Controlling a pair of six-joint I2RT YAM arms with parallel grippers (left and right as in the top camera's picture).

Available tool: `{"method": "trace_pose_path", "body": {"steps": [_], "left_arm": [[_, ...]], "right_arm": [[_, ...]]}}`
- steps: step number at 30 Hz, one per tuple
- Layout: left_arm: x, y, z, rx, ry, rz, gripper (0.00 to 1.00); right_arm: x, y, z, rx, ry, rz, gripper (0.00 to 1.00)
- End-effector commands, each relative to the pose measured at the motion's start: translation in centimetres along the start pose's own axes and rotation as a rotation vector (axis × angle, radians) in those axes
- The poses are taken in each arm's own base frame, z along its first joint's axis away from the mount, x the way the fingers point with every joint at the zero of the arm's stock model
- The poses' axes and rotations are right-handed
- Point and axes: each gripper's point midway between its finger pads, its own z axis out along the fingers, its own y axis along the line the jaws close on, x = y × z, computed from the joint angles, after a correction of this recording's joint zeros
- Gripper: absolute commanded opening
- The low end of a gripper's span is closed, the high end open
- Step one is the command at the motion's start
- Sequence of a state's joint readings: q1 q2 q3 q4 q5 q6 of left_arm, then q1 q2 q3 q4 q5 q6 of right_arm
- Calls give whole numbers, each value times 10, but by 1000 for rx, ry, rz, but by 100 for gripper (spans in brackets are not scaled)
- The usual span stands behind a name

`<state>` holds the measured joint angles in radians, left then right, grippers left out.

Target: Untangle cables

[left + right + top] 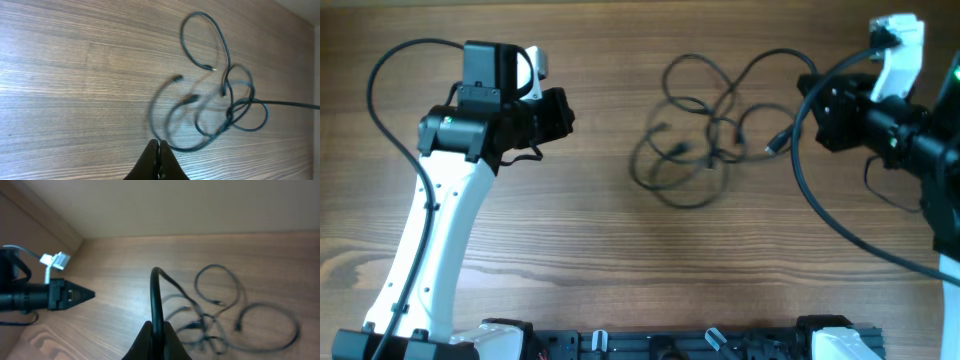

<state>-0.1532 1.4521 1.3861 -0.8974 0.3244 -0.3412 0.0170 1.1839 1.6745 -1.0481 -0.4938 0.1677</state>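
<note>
The wood-grain counter [620,250] carries the cables [695,130], a loose tangle of thin black loops lying near its middle, between the two arms. The left claw [159,149] is pinched closed, well clear of the tangle. The right claw [807,90] is also closed, holding a cable of the tangle high above the counter.

- We see a brown wood-grain tabletop [620,255], its grain running left to right.
- Directly on it lie thin black flexible cables [705,140], loose loops crossing one another in a tangle, right of centre.
</note>
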Motion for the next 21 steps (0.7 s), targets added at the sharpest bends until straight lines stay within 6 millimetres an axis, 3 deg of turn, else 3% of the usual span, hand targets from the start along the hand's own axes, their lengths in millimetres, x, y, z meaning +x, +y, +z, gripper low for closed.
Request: {"method": "trace_pose_path", "body": {"steps": [1, 8, 9, 11, 13, 14, 17, 20, 21], "left_arm": [[-3, -6, 6, 3, 2, 38, 4], [-3, -6, 6, 3, 1, 38, 4], [-3, -6, 6, 3, 2, 37, 4], [-3, -6, 6, 3, 2, 37, 4], [-3, -6, 6, 3, 1, 37, 4], [-3, -6, 6, 3, 2, 37, 4], [-3, -6, 6, 3, 2, 38, 4], [-3, -6, 6, 3, 2, 37, 4], [-3, -6, 6, 3, 1, 37, 4]], "right_arm": [[10, -12, 16, 27, 72, 66, 4], [42, -18, 76, -30, 285, 125, 4], [53, -15, 97, -48, 342, 123, 4], [65, -9, 118, -69, 398, 116, 5], [86, 4, 148, -104, 484, 95, 18], [94, 10, 156, -116, 513, 86, 32], [126, 33, 183, -172, 612, 11, 59], [145, 50, 191, -209, 663, -56, 76], [145, 48, 192, -186, 659, -60, 80]]}}
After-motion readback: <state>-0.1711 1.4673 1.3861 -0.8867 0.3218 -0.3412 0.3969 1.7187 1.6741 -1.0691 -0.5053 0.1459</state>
